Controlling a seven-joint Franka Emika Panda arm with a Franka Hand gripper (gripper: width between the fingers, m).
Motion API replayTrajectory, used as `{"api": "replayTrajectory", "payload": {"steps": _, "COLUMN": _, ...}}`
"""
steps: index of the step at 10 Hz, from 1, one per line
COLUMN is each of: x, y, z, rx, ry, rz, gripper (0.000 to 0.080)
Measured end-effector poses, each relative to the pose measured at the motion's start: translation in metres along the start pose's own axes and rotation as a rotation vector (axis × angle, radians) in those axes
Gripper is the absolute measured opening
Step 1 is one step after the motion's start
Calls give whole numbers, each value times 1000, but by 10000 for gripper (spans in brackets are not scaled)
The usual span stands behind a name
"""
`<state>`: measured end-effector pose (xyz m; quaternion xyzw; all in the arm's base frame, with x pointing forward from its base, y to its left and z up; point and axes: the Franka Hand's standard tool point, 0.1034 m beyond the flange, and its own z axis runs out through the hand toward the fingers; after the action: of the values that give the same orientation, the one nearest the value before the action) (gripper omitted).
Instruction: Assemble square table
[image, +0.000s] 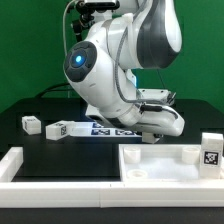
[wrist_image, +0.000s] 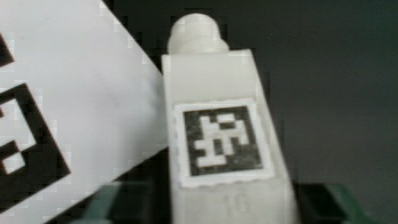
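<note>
Gripper (image: 150, 132) is down low over the black table (image: 60, 150), just past the far edge of the square panel (image: 150, 166). The arm's own body hides the fingers in the exterior view.

Wrist view is basically all table leg (wrist_image: 217, 110). It fills the middle of the frame, rounded end pointing away from the camera, with its tag (wrist_image: 221, 137) facing the lens, so it's lined up right on the centre line where the jaws sit. Can't tell how wide the jaws are or whether they've actually got hold of it. No fingertip shows clearly, just dark blurry bits at the frame edge. Marker board (wrist_image: 63, 90) lies just beside that leg; can't tell if they touch.

Other bits in the exterior view:
- The square panel lies flat, rim up, on the near side towards the exterior view's right, against the near border bar (image: 100, 190).
- 2 loose legs lie on the far side at the exterior view's left, outer leg (image: 30, 123) and inner leg (image: 58, 128), close together but apart.
- 1 upright leg (image: 210, 150) stands at the exterior view's right, on the panel's near right corner.
</note>
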<state>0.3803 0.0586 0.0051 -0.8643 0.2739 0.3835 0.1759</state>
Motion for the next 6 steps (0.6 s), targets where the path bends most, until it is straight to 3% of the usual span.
{"api": "replayTrajectory", "payload": {"steps": 1, "x": 0, "y": 0, "z": 0, "rx": 0, "ry": 0, "rz": 0, "gripper": 288}}
{"api": "replayTrajectory", "payload": {"steps": 6, "x": 0, "y": 0, "z": 0, "rx": 0, "ry": 0, "rz": 0, "gripper": 288}}
